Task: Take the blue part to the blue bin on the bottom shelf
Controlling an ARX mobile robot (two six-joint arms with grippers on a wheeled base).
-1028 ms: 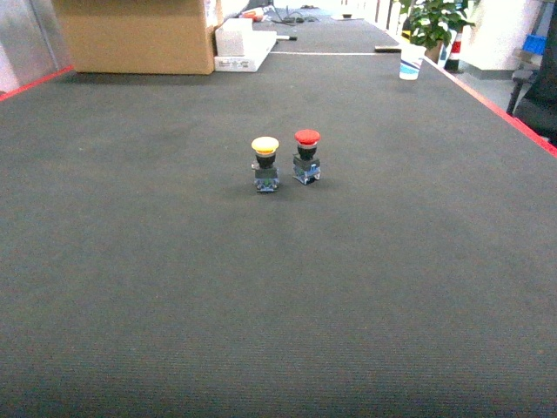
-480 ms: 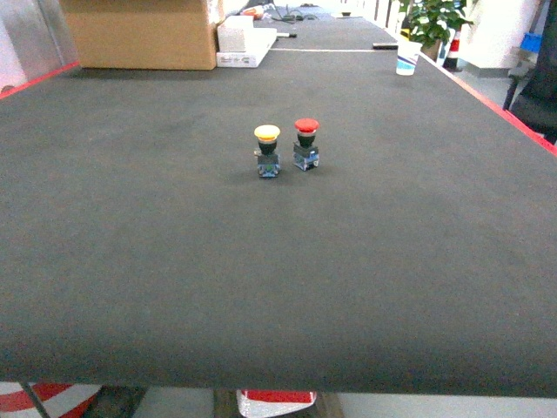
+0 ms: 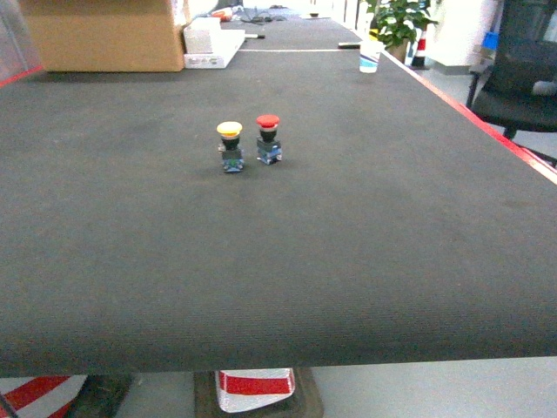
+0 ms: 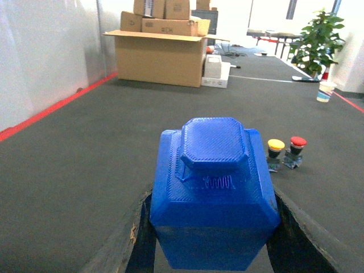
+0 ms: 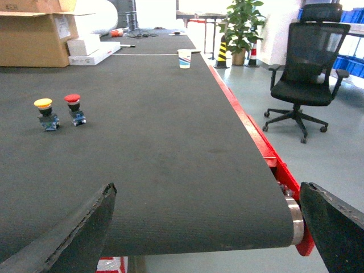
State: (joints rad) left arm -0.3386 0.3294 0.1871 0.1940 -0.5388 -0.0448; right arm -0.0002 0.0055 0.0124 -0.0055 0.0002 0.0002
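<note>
The blue part (image 4: 213,193), a chunky faceted plastic block with a raised octagonal top, fills the middle of the left wrist view. My left gripper (image 4: 213,230) is shut on it, one dark finger (image 4: 136,233) against each side. It hangs above the dark conveyor belt (image 4: 85,165). My right gripper (image 5: 210,227) is open with nothing in it, over the belt's near end and its roller (image 5: 294,219). Neither gripper shows in the head view. Blue bins on a shelf show at the top right of the right wrist view.
A yellow push button (image 3: 230,145) and a red push button (image 3: 268,138) stand side by side mid-belt. Cardboard boxes (image 3: 96,35) and a white box (image 3: 209,43) sit at the far left end, a paper cup (image 3: 370,54) far right. An office chair (image 5: 310,68) stands beyond the red belt edge (image 5: 250,125).
The head view has drawn back from the belt and swung right: the two buttons have slid left and shrunk, and the belt's near edge and the floor below have come into view.
</note>
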